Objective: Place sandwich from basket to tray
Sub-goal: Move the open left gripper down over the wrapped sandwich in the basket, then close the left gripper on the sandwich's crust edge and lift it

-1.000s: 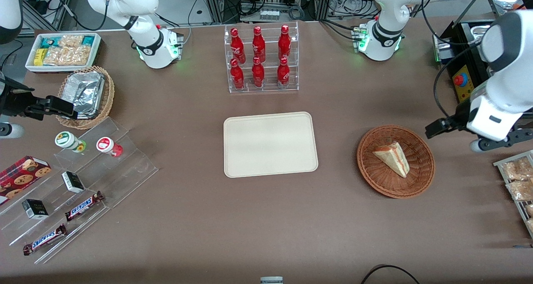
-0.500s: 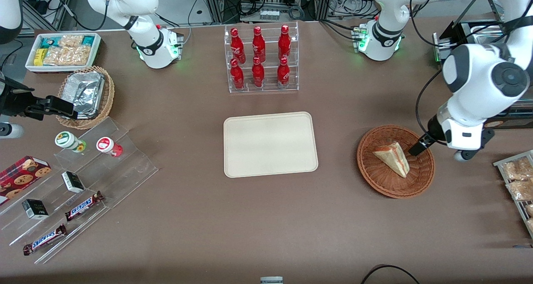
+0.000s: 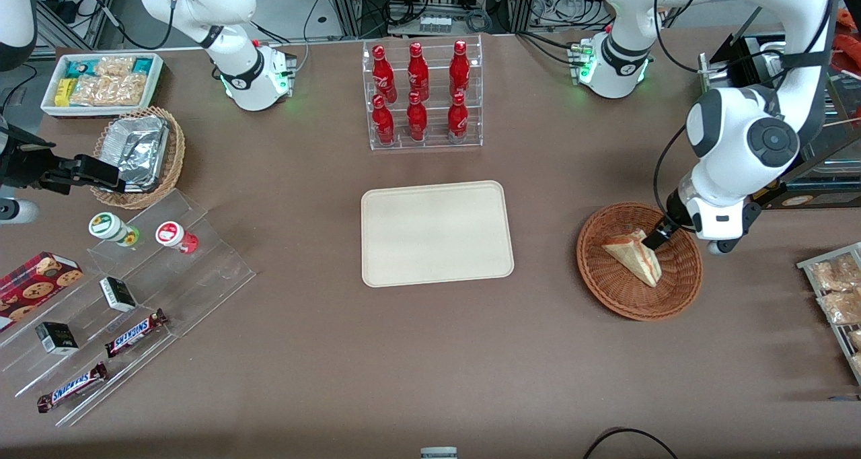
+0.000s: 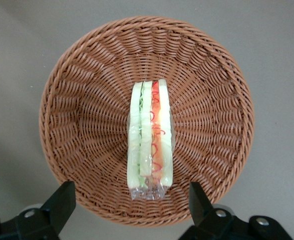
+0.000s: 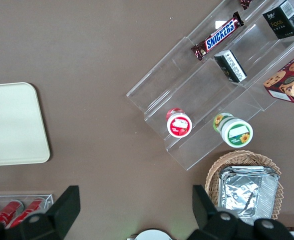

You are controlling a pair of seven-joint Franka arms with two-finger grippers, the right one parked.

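Note:
The sandwich [image 3: 635,256], a wrapped wedge of white bread with red and green filling, lies in the reddish-brown wicker basket [image 3: 609,291] toward the working arm's end of the table. In the left wrist view the sandwich [image 4: 149,138] lies along the middle of the basket [image 4: 77,115]. My gripper [image 3: 656,238] hangs above the basket over the sandwich's thick end. It [image 4: 132,202] is open, its two dark fingers [image 4: 62,200] wide apart, nothing between them. The cream tray [image 3: 436,233] lies bare at the table's middle.
A clear rack of red bottles [image 3: 421,95] stands farther from the front camera than the tray. Snack packets [image 3: 837,291] lie beside the basket at the table's edge. Toward the parked arm's end are a tan basket with foil containers [image 3: 138,151], a white snack bin [image 3: 101,81] and acrylic steps [image 3: 134,297].
My gripper has swung from beside the basket, at the table's edge, to over the sandwich and come lower. The sandwich and basket have not moved.

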